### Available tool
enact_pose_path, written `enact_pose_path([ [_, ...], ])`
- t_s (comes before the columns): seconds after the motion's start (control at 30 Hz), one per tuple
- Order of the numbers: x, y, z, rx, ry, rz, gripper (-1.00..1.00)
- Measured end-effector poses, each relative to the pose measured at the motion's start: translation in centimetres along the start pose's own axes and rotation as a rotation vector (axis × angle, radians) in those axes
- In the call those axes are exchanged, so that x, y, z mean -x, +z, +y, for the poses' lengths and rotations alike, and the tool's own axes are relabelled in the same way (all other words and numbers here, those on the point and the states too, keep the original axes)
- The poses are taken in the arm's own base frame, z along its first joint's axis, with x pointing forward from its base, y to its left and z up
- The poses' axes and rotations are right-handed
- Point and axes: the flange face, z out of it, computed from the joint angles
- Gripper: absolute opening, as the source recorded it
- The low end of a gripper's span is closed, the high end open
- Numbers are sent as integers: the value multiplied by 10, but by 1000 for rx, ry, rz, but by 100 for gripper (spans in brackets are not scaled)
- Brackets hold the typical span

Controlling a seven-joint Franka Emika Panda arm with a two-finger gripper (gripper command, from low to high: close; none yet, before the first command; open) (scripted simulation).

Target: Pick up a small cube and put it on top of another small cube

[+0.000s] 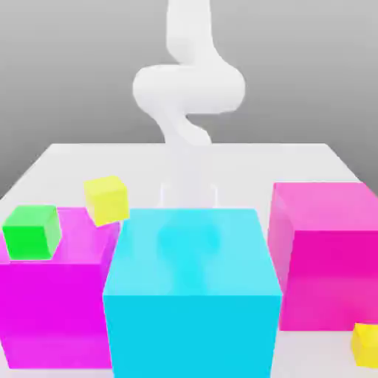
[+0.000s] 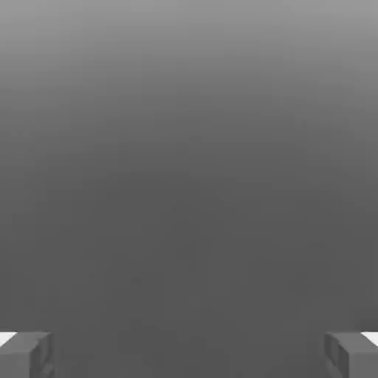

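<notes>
**Approach stage: locating the small cube before the grasp**

The arm (image 1: 188, 88) is rising at the upper centre of the exterior view, behind the large cyan block (image 1: 192, 291). The tool (image 1: 189, 196) is out of that view. In the hand view its two fingertips (image 2: 26, 354) are sitting at opposite lower corners of the frame with bare grey ground between them: the tool is released, spread wide, and grasping nothing.

The purple small cube cannot be placed from these views; the large blocks in the foreground may be hiding it. A green cube (image 1: 31, 231) is resting on the magenta block (image 1: 52, 291) at the left of the exterior view. One yellow cube (image 1: 107, 199) is sitting tilted at the upper left of centre, on that block's back right corner. Another yellow cube (image 1: 365, 344) is lying on the bench (image 1: 66, 159) at the lower right corner, beside the second magenta block (image 1: 328, 255).

Recommended procedure, as a judgement:
- Keep the fingers spread until the cube is lying squarely between them.
- Descend vertically, so that neither finger is nudging the cube or a neighbouring block.
- Align the fingers with two opposite flat faces, not with the corners.
- Lift well clear of the big blocks before travelling.
</notes>
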Motion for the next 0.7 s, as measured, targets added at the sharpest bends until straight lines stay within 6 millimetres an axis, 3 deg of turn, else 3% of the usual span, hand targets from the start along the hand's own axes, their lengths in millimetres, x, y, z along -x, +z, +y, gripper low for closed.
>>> enact_pose_path([
  [0.13,-26,49,30,100,229,4,0],
  [0.3,-57,107,83,222,532,32,0],
  [0.5,-84,165,162,365,895,94,0],
  [0.7,-98,209,253,503,1255,187,0],
])
